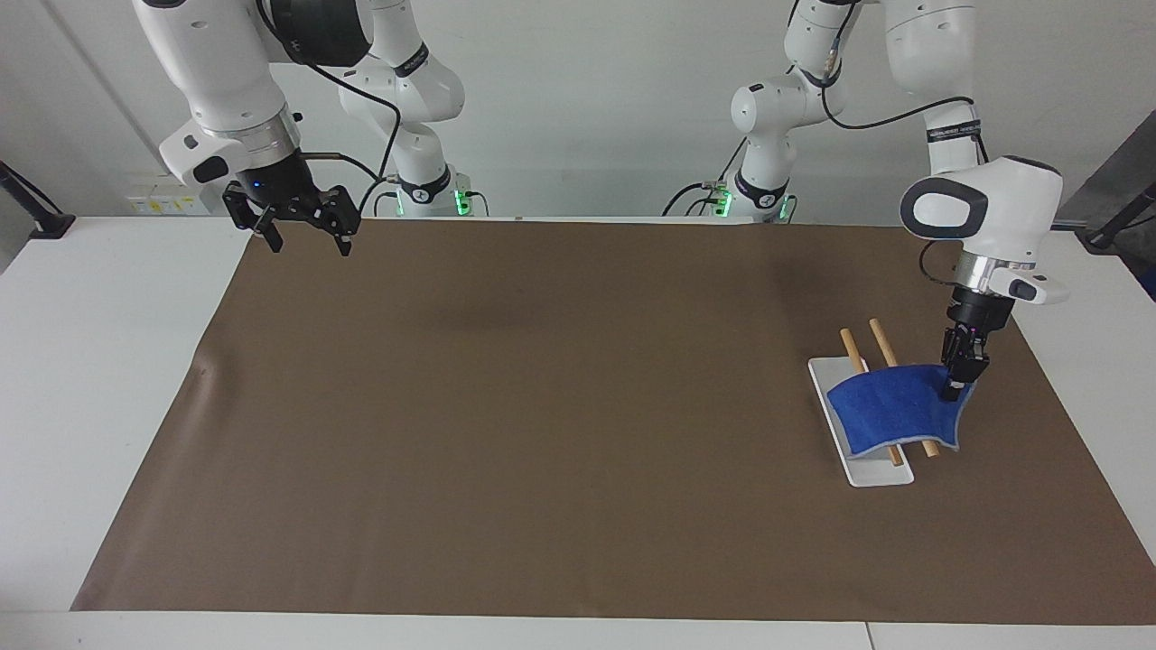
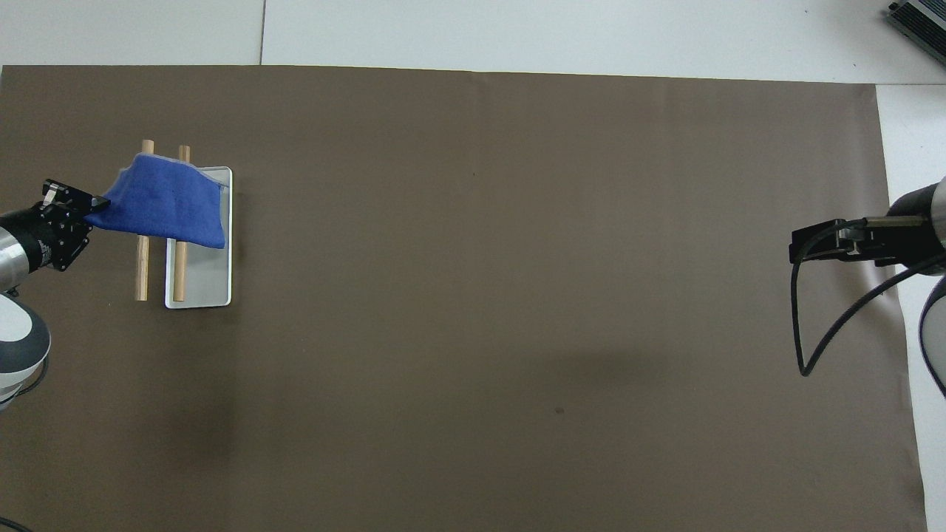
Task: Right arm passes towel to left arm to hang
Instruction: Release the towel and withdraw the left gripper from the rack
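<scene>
The royal-blue towel [image 1: 890, 411] lies draped across two wooden rods [image 1: 849, 345] that rest over a white tray [image 1: 871, 471], toward the left arm's end of the table. My left gripper [image 1: 955, 388] is letting go of the towel's corner, low beside the rods. In the overhead view the towel [image 2: 166, 207] sags over both rods [image 2: 141, 266], and the left gripper [image 2: 89, 216] is letting go of its edge. My right gripper [image 1: 309, 242] hangs open and empty over the mat's edge at the right arm's end; it also shows in the overhead view [image 2: 794, 250].
A brown mat [image 1: 542, 406] covers most of the white table. The tray [image 2: 207, 284] lies partly under the towel. A black cable [image 2: 805, 347] loops down from the right wrist.
</scene>
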Controlling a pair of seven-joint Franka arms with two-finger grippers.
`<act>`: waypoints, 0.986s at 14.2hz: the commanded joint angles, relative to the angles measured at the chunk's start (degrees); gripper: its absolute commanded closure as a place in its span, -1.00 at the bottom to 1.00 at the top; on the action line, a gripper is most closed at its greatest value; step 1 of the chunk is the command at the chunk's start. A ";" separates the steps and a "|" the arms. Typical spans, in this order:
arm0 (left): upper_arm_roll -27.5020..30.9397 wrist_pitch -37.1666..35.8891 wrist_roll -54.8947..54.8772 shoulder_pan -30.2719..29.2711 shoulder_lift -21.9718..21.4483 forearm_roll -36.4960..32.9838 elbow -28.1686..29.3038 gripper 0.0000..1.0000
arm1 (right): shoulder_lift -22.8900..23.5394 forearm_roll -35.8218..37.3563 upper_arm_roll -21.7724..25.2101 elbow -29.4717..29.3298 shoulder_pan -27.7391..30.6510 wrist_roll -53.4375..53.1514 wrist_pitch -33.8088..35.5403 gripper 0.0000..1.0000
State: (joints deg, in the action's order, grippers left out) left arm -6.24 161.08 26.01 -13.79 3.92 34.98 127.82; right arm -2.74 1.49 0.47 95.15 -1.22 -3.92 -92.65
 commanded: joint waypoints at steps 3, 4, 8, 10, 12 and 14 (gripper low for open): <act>-0.18 1.17 -0.87 -0.36 -1.55 0.44 0.86 -1.00 | -0.51 0.97 -0.47 -0.58 0.51 1.29 2.74 -1.00; 0.00 0.82 -1.13 -0.45 -1.29 0.26 0.07 -1.00 | -0.60 0.97 -0.47 -0.49 0.51 1.37 2.57 -1.00; 0.09 -10.11 -2.10 -0.63 -0.67 -17.34 -5.44 -0.90 | -0.69 0.97 -0.38 -0.32 0.60 1.55 2.30 -1.00; 0.70 -26.78 -3.24 -1.68 1.95 -29.30 -16.31 -0.90 | -0.69 0.97 -0.38 -0.32 0.51 1.55 2.30 -1.00; 0.62 -41.13 -6.74 -0.98 5.03 -34.00 -27.48 -0.91 | -0.69 0.97 -0.38 -0.32 0.60 1.55 2.30 -1.00; 0.53 -48.64 -12.18 -0.89 5.57 -34.19 -32.88 -0.89 | -0.69 0.97 -0.38 -0.23 0.52 1.55 2.30 -1.00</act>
State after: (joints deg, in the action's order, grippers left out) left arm -5.53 119.94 18.80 -14.60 5.77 2.53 103.00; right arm -2.99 1.49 0.46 95.04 -1.22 -3.92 -91.15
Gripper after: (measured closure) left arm 0.048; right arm 0.000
